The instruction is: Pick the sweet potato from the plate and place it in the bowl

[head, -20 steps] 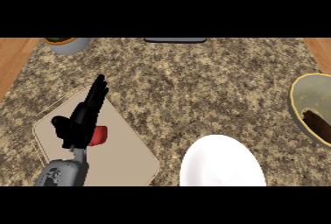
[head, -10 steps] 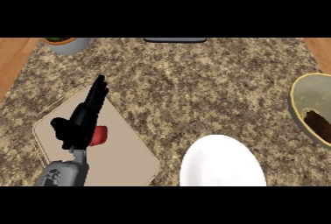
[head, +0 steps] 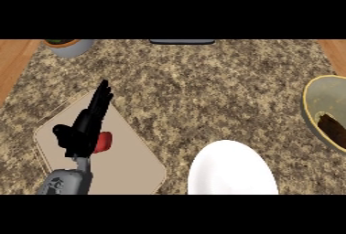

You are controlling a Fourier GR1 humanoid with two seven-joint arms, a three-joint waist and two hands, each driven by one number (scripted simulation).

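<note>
Right edge of frame cuts the olive-yellow round plate roughly in half; on it a dark brown sweet potato, only a stub showing before the edge takes it, shape hard to make out. Glossy white round bowl at lower centre, near rim cut off at the bottom. Small red object at lower left, partly hidden behind my left hand; cannot tell what it is, nor whether the hand touches it. It lies on a tan rounded-square board, whose lower corner my grey forearm covers. Upper left corner: grey round pot, clipped at the top. Top centre: thin dark flat object, only a sliver visible. Left hand pose: forearm enters at lower left, black fingers straight and close together, pointing up and slightly right across the board, thumb out toward the left; released, nothing grasped. Room: speckled brown granite counter lies bare across the middle, between board, bowl and plate. Bowl sits just right of the board's lower right edge, and well apart from the plate. Strips of orange-brown wood border the counter at both upper corners.
</note>
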